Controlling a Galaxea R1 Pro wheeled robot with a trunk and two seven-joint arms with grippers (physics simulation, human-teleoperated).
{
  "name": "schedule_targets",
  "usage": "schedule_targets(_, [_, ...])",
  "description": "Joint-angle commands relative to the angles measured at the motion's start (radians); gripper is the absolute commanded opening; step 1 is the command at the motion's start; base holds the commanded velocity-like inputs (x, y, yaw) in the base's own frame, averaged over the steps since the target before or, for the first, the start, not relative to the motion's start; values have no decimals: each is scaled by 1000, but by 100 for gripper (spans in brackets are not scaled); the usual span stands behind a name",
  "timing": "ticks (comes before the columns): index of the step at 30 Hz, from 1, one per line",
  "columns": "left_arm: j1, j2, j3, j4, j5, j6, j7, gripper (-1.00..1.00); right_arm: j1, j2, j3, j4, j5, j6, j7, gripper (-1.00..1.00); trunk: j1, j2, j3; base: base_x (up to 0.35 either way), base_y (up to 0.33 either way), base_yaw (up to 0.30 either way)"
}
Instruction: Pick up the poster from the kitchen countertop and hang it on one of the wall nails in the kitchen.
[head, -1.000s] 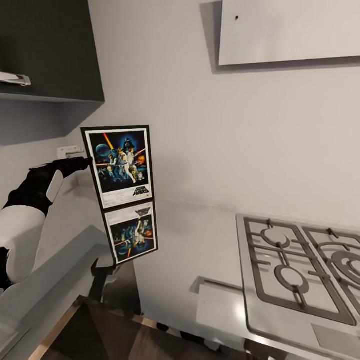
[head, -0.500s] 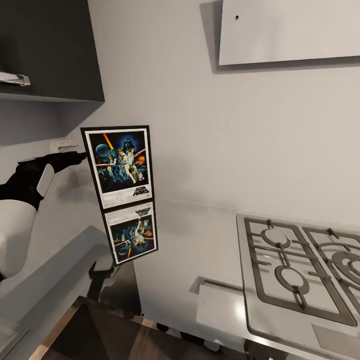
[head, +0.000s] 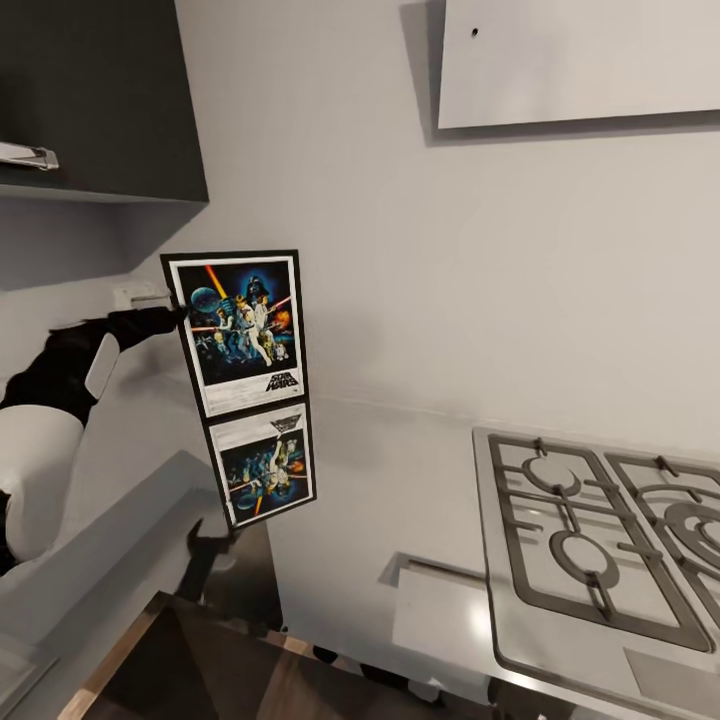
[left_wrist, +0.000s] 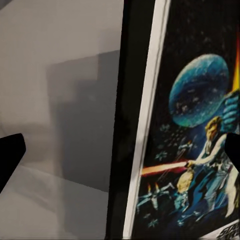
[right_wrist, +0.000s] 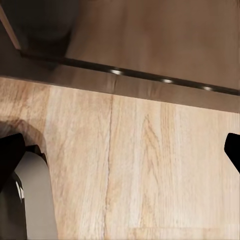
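1. Poster (head: 240, 333) stands upright at middle left, on the shiny worktop (head: 400, 480).
2. Left end effector (head: 165, 320) is spread wide around its left edge, not clenched.
3. Right end effector (right_wrist: 120, 150) is open over wood floor (right_wrist: 150, 165).
4. Nail (head: 474, 32) sits at the top.

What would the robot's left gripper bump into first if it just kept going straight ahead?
Most likely the poster: the left gripper points at its left edge, open fingers straddling the black frame in the wrist view. Whether they already touch is unclear.
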Motion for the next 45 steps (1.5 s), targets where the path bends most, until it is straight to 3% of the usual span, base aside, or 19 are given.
schedule_targets(1, [5, -6, 3, -1, 10, 9, 3, 100, 0, 0, 1, -2, 1, -1, -4, 100, 0, -1, -2, 0, 0, 0])
schedule_targets(8, [22, -55, 1, -6, 11, 4, 53, 100, 0, 0, 1, -2, 1, -1, -4, 100, 0, -1, -12, 0, 0, 0])
schedule_targets(18, [23, -57, 4, -7, 11, 2, 17, 100, -1, 0, 1, -2, 1, -1, -4, 100, 0, -1, -28, 0, 0, 0])
schedule_targets(45, [24, -56, 13, -13, 9, 0, 14, 100, -1, 0, 1, -2, 1, -1, -4, 100, 0, -1, -55, 0, 0, 0])
